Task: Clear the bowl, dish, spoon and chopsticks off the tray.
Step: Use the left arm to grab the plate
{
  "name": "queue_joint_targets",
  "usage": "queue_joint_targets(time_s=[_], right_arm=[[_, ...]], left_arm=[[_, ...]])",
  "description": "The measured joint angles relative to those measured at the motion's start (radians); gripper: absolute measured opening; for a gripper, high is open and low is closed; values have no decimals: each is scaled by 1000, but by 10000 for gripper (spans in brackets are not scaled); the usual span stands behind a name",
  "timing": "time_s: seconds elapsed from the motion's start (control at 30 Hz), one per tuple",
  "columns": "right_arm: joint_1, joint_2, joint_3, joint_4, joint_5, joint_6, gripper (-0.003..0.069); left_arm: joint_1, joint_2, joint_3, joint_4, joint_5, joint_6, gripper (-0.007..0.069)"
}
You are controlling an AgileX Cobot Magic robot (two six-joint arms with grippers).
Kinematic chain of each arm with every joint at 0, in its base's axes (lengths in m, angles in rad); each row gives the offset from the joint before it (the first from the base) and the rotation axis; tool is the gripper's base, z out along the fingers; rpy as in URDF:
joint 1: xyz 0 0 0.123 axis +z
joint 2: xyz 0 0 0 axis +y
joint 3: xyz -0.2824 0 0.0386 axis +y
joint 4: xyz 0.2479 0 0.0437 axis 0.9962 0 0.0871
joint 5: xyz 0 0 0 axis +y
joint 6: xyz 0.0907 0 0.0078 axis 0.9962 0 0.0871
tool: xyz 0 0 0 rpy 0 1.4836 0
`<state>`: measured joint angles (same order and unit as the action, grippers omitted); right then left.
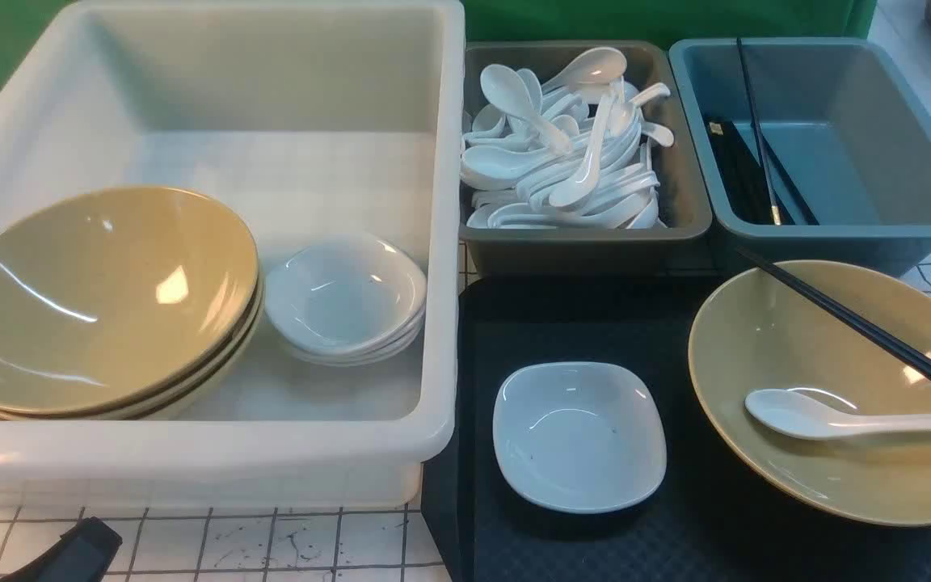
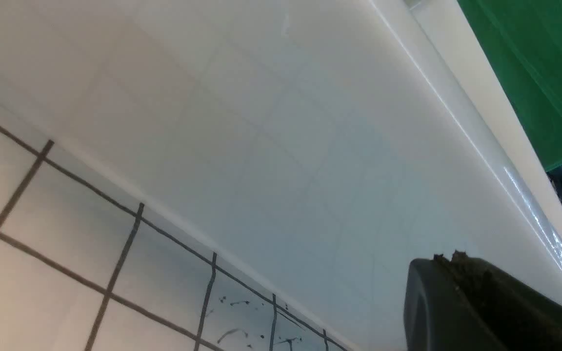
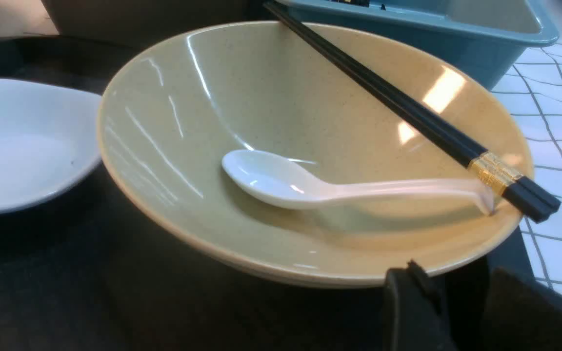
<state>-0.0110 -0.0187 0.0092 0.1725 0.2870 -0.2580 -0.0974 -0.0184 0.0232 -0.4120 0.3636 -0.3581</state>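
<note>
On the black tray (image 1: 579,315) (image 3: 66,292) stands the small white dish (image 1: 579,436) (image 3: 12,146), and to its right the wide tan bowl (image 1: 797,347) (image 3: 286,97). The white spoon (image 1: 789,414) (image 3: 271,180) lies inside the bowl. Across the bowl's rim rest the black chopsticks (image 1: 861,326) (image 3: 383,92). My right gripper (image 3: 456,280) is open and empty, low over the tray just short of the bowl's near rim; the front view does not show it. My left gripper (image 1: 94,537) (image 2: 449,256) is shut on nothing, above the checked cloth beside the white tub's outer wall.
The white tub (image 1: 441,242) at left holds a stack of tan bowls (image 1: 102,299) and a stack of white dishes (image 1: 344,295). Behind the tray, a grey bin (image 1: 587,238) holds several white spoons (image 1: 562,153) and a blue bin (image 1: 837,234) holds black chopsticks (image 1: 756,170).
</note>
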Motion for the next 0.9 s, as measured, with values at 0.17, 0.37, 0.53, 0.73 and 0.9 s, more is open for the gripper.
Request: queue_joint_targets(time_s=[0.17,0.37,0.53,0.73,0.9], right_arm=[[0,0,0,0,0,0,237],[0,0,0,0,0,0,237],[0,0,0,0,0,0,237],[0,0,0,0,0,0,237],[0,0,0,0,0,0,237]], left_arm=[[0,0,0,0,0,0,-1],[0,0,0,0,0,0,-1],[0,0,0,0,0,0,-1],[0,0,0,0,0,0,-1],[0,0,0,17,-17,16,-1]])
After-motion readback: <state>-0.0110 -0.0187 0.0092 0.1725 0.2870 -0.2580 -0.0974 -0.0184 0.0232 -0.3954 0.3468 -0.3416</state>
